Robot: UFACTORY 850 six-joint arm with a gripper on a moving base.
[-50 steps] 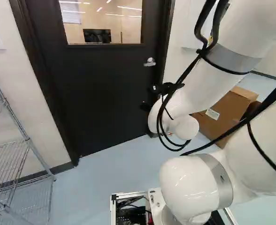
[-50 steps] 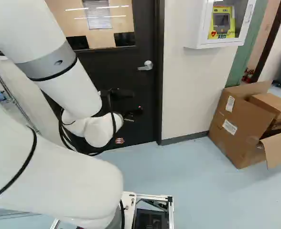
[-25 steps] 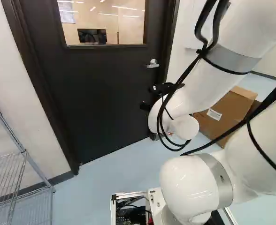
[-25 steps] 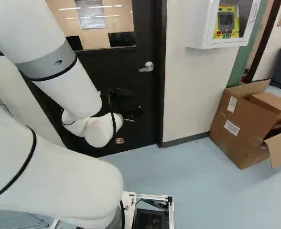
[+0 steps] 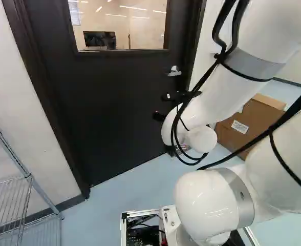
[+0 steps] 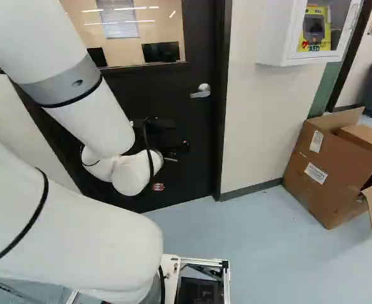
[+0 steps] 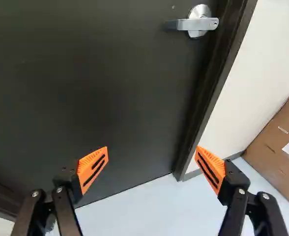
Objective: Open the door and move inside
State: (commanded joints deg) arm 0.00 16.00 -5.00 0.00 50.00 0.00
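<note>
Wrist view has the claw (image 7: 152, 156) wide, its orange pads (image 7: 93, 168) well apart and holding nothing; the door (image 7: 100, 88) stands closed ahead of it, and the lever handle (image 7: 194, 24) is beyond the fingertips, untouched; both base views put that handle in the upper part, just right of centre, close beside the door frame (image 6: 221, 114), presumably because the latch is there, with hinges on the opposite edge.

The white arm (image 6: 88, 107) reaches forward with the claw lower than the handle; the wide spread probably leaves room to take the lever; the likely next move is to rise, set the claw over the lever's free end and press down, then drive in if the door swings away; a poorly lined-up claw could slip off or knock the door face.

Printed white labels (image 6: 316, 173) mark the open carton (image 6: 338, 193) at the right of the right base view; a yellow case (image 6: 314, 28) with lettering sits in the wall cabinet (image 6: 278, 31), upper right; the print goes unread here.
</note>
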